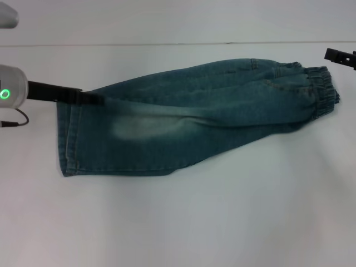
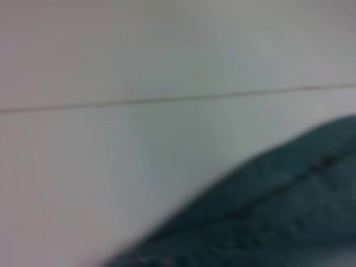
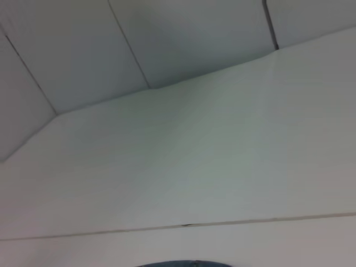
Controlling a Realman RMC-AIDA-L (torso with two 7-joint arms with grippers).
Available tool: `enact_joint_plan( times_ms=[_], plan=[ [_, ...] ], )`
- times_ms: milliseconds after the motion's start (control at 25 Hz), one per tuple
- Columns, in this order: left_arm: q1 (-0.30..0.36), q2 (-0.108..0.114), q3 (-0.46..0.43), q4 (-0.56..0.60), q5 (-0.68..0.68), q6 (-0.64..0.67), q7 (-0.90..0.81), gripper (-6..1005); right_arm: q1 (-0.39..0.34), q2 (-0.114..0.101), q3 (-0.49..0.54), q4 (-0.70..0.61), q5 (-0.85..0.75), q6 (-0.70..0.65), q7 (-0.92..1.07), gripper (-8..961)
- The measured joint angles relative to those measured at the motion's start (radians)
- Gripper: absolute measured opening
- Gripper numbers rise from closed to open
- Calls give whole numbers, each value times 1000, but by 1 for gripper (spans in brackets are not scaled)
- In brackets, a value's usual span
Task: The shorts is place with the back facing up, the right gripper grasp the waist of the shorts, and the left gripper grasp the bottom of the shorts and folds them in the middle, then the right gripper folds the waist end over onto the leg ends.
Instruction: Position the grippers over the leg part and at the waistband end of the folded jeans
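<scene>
The shorts (image 1: 194, 119) lie across the white table, doubled lengthwise into one long faded blue denim strip with a pale bleached patch. The ruffled elastic waist (image 1: 324, 92) is at the right end. The flat stitched leg ends (image 1: 68, 142), the bottom of the shorts, are at the left end. My left gripper (image 1: 93, 99) comes in low from the left, its black tip at the far corner of the leg ends, just above the denim. Only a bit of my right gripper (image 1: 339, 55) shows at the right edge, above and beyond the waist, apart from it. Blurred denim (image 2: 278, 222) fills a corner of the left wrist view.
The white table (image 1: 194, 222) runs back to a pale wall. The left arm's silver segment with its green light ring (image 1: 6, 92) hangs at the left edge, a thin black cable (image 1: 14, 122) under it. A sliver of denim (image 3: 183, 263) edges the right wrist view.
</scene>
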Motion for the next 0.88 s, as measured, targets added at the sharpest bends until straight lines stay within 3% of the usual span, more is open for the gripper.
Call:
enact_joint_plan(
  times_ms=[120, 360, 880],
  plan=[
    [-2, 1, 4, 25, -25, 127, 20, 939, -20, 0, 1, -11, 16, -42, 4, 917],
    [-8, -2, 9, 33, -70, 226, 53, 938, -56, -2, 12, -16, 28, -112, 5, 916],
    [-22, -23, 62, -14, -113, 250, 90, 938, -124, -13, 61, -13, 32, -195, 6, 910]
  ],
)
